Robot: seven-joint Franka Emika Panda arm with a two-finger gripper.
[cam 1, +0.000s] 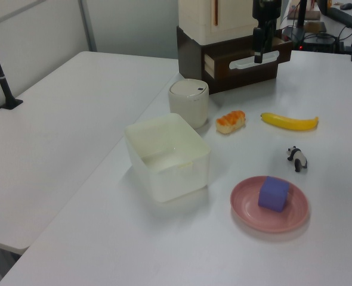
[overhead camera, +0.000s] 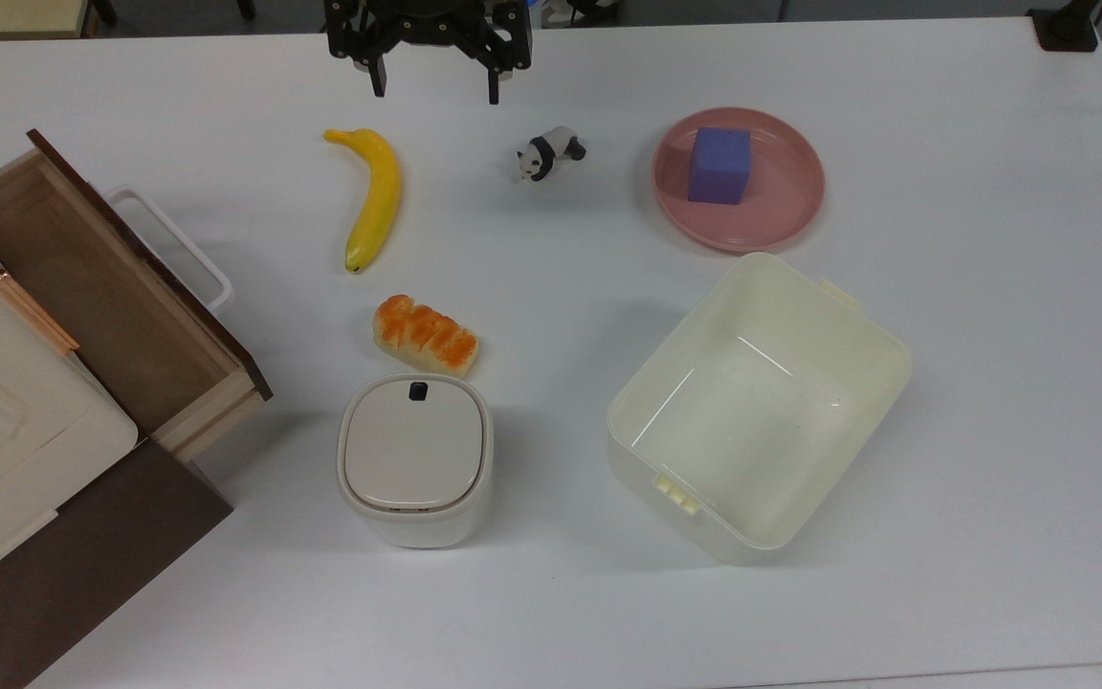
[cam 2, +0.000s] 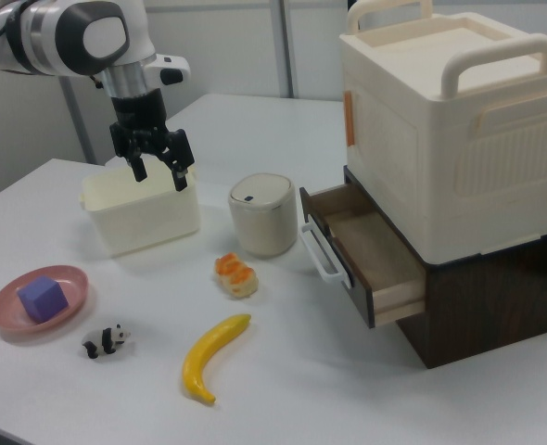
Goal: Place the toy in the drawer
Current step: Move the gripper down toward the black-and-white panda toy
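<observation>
Colour rundown: the worktop point(overhead camera: 943, 574) is plain white. The toy point(overhead camera: 550, 152) is a black-and-white patched panda, and next to it the banana point(overhead camera: 372, 196) is bright yellow. The bread loaf point(overhead camera: 426, 335) is orange on top, fading to pale cream below. A purple cube point(overhead camera: 719, 165) sits on a pink plate point(overhead camera: 781, 215). The tub point(overhead camera: 757, 407) is cream. The drawer point(overhead camera: 121, 297) is light wood with a dark brown front and white handle point(overhead camera: 178, 239). The gripper point(overhead camera: 434, 88) is black.
</observation>
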